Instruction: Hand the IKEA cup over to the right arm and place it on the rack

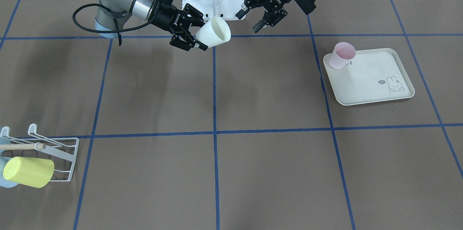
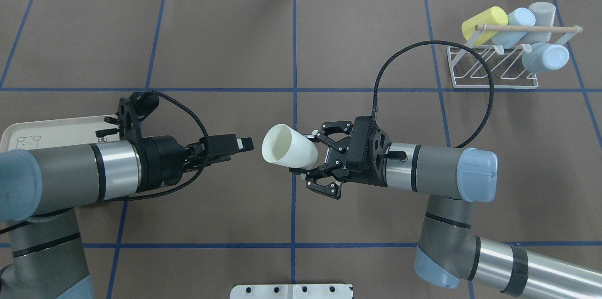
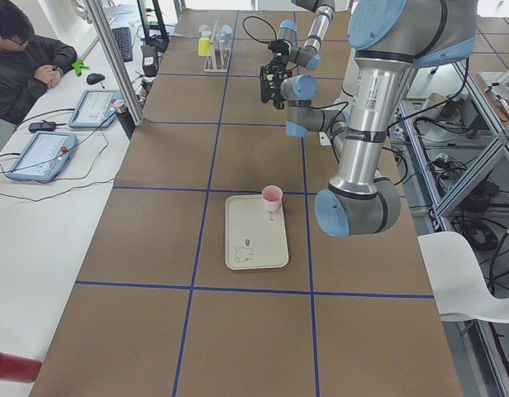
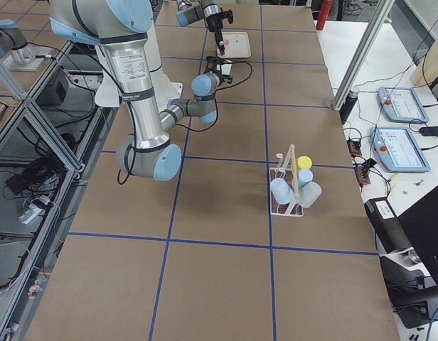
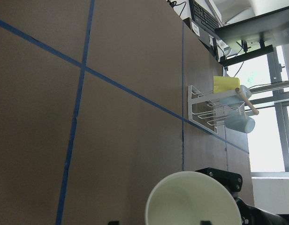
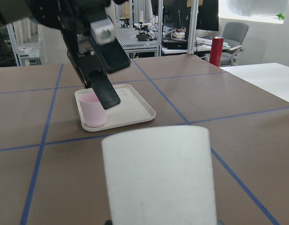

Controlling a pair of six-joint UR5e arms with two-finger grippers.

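White cup (image 2: pixel 288 147), gripped at its closed end, lies on its side in mid-air above the middle of the brown-papered table (image 2: pixel 301 31). The right gripper (image 2: pixel 305 155) has its black fingers (image 1: pixel 188 43) clamped against the cup's lower wall from either side. The open mouth points across at the left gripper (image 1: pixel 249 21). That gripper is empty, its fingers spread well apart and touching nothing. A short gap separates its tips from the cup's rim.

From the left wrist camera, the cup's round mouth (image 5: pixel 196 199) fills the bottom of the frame. The right wrist camera looks along the cup's pale side (image 6: pixel 158 173) toward the open left gripper (image 6: pixel 104 77) beyond.

A long black cable loop (image 2: pixel 423 44) arcs up from the right arm (image 2: pixel 437 174).

The white wire rack (image 2: pixel 494 86) stands well apart from the cup, in the far corner on the robot's right. Resting on it are a yellow cup (image 2: pixel 484 21), a light-blue cup (image 2: pixel 517 24), a grey cup (image 2: pixel 541 12) and a second blue cup (image 2: pixel 545 57). A wooden rod (image 2: pixel 526 28) runs across its top.

On the robot's left sits a cream tray (image 1: pixel 372 78) printed with a rabbit. A pink cup (image 1: pixel 342 55) stands upright in one corner of it.
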